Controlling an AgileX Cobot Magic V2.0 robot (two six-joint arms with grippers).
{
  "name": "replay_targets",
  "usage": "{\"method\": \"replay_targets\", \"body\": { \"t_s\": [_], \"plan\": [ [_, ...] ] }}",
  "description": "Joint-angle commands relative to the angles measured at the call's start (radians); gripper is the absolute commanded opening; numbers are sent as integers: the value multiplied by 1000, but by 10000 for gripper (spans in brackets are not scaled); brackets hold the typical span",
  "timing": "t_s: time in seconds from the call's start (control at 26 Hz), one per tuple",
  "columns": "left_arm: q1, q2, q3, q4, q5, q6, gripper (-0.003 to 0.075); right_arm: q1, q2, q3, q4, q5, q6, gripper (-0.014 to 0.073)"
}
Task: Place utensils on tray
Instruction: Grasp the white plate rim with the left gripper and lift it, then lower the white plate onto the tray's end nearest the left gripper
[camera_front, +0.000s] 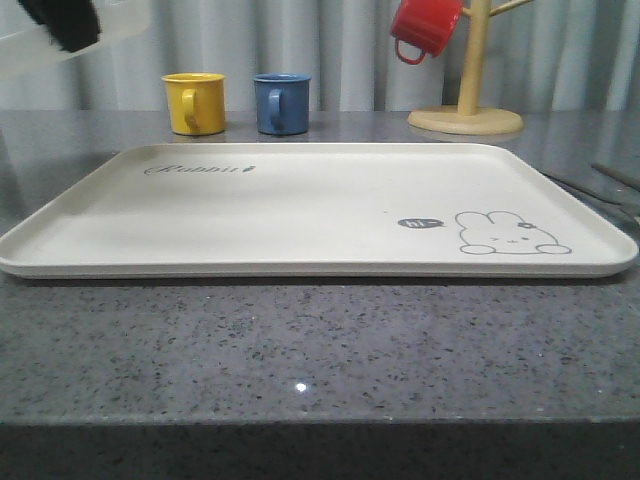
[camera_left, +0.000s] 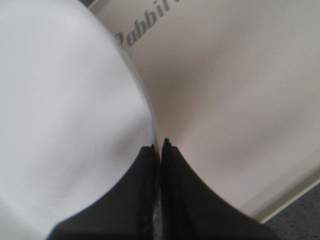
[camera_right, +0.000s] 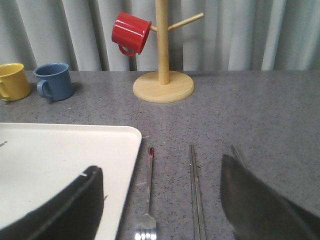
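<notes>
While tray (camera_front: 300, 215) bare, fork (camera_right: 148, 192) alongside.

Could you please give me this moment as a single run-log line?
tray: empty | fork, chopsticks: on counter beside tray | left gripper: shut on white plate | right gripper: open above utensils

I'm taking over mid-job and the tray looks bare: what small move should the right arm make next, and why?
Probably lower the open right hand onto the chopsticks, which lie between its fingers. The fork and chopsticks lie on the counter beside the tray, and the left hand is shut on a white plate.
</notes>
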Motion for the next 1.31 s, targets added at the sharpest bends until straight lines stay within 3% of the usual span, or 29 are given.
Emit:
{"method": "replay_targets", "body": {
  "t_s": [0.0,0.23,0.69,0.96,1.27],
  "plan": [
    [-112,-15,-40,52,-35,-44,-18,-7,10,-37,7,-79,-7,521],
    [-267,82,-40,52,-44,-48,-19,-7,10,-37,7,-79,-7,521],
    [-234,200,-40,-41,-9,-50,-11,-7,10,-36,7,-79,-7,521],
    [-230,200,-40,-61,-9,-50,182,-7,10,-36,7,-79,-7,521],
    [-211,151,-76,-87,-27,-70,189,-7,10,-36,7,-79,-7,521]
  ]
}}
